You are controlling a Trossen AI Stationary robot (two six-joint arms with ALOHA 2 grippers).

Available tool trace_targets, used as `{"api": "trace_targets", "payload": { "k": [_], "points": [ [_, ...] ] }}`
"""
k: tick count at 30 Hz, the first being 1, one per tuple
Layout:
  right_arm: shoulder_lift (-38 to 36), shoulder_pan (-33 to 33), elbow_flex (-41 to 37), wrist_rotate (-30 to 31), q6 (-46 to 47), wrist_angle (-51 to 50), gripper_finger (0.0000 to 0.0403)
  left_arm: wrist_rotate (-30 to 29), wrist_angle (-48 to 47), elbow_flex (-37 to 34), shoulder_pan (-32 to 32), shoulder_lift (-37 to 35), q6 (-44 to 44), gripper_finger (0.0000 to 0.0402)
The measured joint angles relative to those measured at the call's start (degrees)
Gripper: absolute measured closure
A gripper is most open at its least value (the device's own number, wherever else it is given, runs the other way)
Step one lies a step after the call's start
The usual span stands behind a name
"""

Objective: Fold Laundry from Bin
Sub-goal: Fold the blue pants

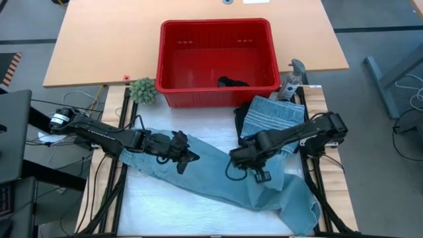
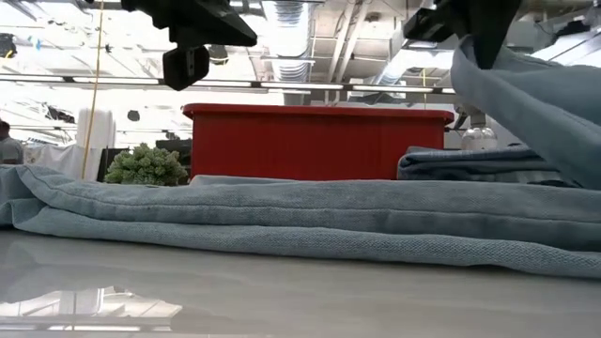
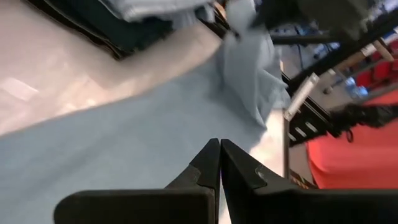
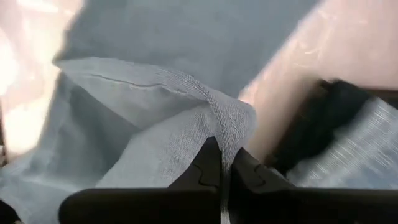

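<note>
Cloth (image 1: 218, 173), light blue and long, lies flat across the surface under both arms, and from where I stand it looks soft and floppy with some weight to it, the sort of cloth that sags wherever it is not held. The right tool (image 4: 222, 163) is clenched on a raised fold of it, the weave bunched up right at its tips and the rest draping away below; a thick seam runs out from that pinch, and I would judge such a seam or hem the best place to take hold, since it should slip less than a single layer. The left tool (image 3: 219, 163) hovers well above the flat cloth, clamped tight with nothing between its fingers. Just beyond the right tool sits a folded striped cloth (image 1: 272, 116) on a dark garment, and farther off stands the bin (image 1: 218, 28), with one dark piece (image 1: 232, 82) in it.
</note>
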Motion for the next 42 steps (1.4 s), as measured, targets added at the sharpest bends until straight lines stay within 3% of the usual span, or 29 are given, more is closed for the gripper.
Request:
{"api": "trace_targets", "payload": {
  "k": [5,10,13,16,20,24,29,32,39,42],
  "points": [
    [2.68,0.51,1.39,-7.14,1.57,3.03,0.0296,-5.42,0.63,0.0,0.03,-0.02,1.45,0.04],
    [2.86,-0.19,8.97,-9.25,7.07,2.21,0.0195,-4.69,4.23,0.02,1.35,-0.02,6.1,0.0377],
    [2.33,0.34,14.48,-9.35,9.71,-1.59,0.0165,-4.3,9.74,0.02,2.17,-0.02,8.17,0.0353],
    [-0.05,1.6,19.41,-9.55,13.96,-6.72,0.0164,-4.34,18.9,0.32,3.79,2.05,11.46,0.033],
    [-6.32,4.95,22.25,-9.49,24.31,-6.94,0.0178,-0.91,20.96,4.97,6.02,9.45,13.48,0.0305],
    [-13.27,11.01,22.4,-2.2,37.39,-6.12,0.0185,6.16,15.14,15.45,7.31,20.76,19.25,0.0289],
    [-17.8,19.76,22.45,9.66,48.18,-5.66,0.0186,7.52,-3.94,33.1,10.3,33.89,27.07,0.0277],
    [-18.42,24.14,22.4,14.17,51.59,-5.65,0.0186,11.72,-11.46,42.76,12.76,41.48,30.31,0.0269],
    [-16.71,29.63,22.38,17.35,54.57,-5.78,0.0186,31.43,-16.1,57.6,16.39,55.33,30.87,0.0248],
    [-15.58,30.77,22.34,17.56,54.53,-6.0,0.0186,32.4,-18.72,61.51,16.61,58.95,31.8,0.0242]
  ]
}}
